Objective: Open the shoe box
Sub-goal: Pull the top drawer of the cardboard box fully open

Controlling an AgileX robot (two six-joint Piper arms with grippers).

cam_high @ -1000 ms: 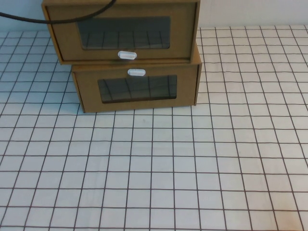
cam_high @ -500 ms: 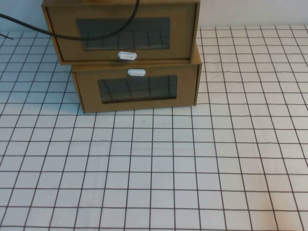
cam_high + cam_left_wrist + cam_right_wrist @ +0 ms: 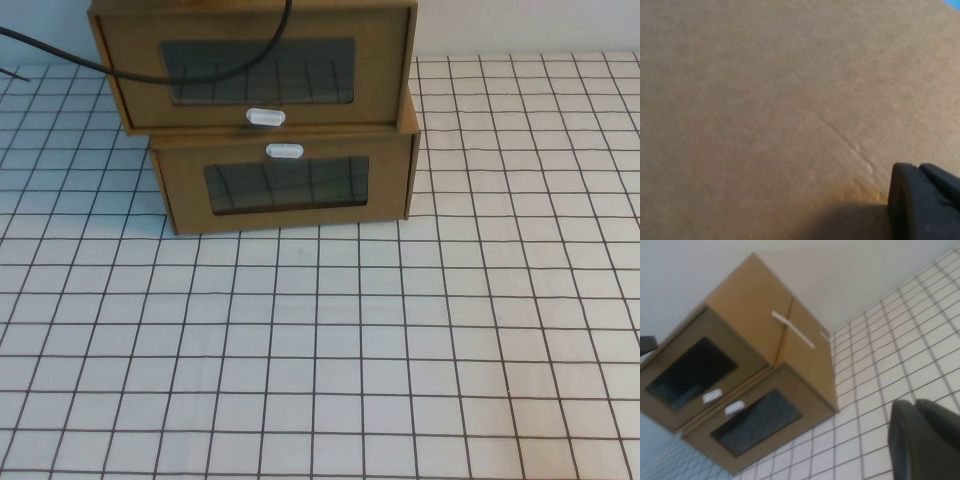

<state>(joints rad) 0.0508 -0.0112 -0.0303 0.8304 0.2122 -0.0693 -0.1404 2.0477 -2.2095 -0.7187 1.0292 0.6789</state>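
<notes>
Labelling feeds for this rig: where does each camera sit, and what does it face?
High view: raised on robot's side, angled down at table, upper box, lower box; only a black cable shows.
Left wrist view: close against brown cardboard; left end effector in foreground.
Right wrist view: faces both boxes from their right; shut right end effector in foreground.
High and right wrist views share both boxes' fronts.
</notes>
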